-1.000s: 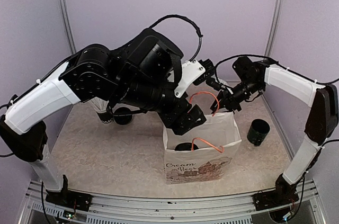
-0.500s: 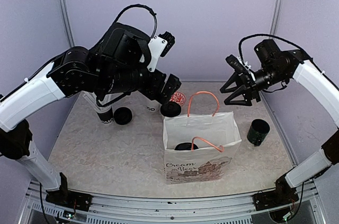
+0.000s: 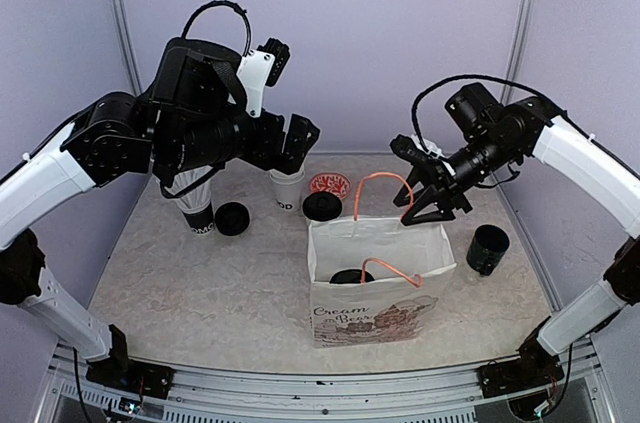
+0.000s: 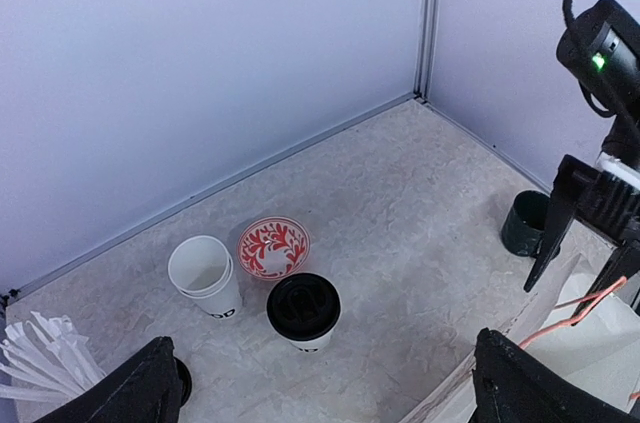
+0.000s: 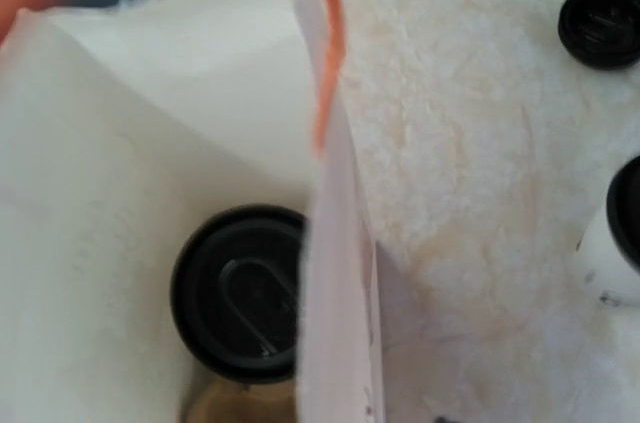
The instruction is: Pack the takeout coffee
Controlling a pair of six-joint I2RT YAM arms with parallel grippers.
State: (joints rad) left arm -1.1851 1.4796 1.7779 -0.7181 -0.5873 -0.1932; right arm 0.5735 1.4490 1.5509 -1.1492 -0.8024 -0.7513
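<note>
The paper bag [image 3: 385, 243] is white with orange handles [image 3: 384, 179] and a brown drawing and lettering on its front, and deep inside it shows a black cup lid [image 3: 352, 277]. At eleven o'clock from the bag stands a white cup [image 3: 322, 206] with a black top, beside an open white cup [image 3: 287, 189] with black letters and a dish [image 3: 329, 184] in red-and-white leafy scrollwork. At three o'clock is a black pot [image 3: 487, 249], and at ten o'clock a black-based holder [image 3: 203, 225] of white straws [image 4: 40, 353] and a loose black lid [image 3: 232, 218]; the tabletop [image 3: 200, 283] is mottled beige, the walls [image 3: 400, 33] pale lilac.
</note>
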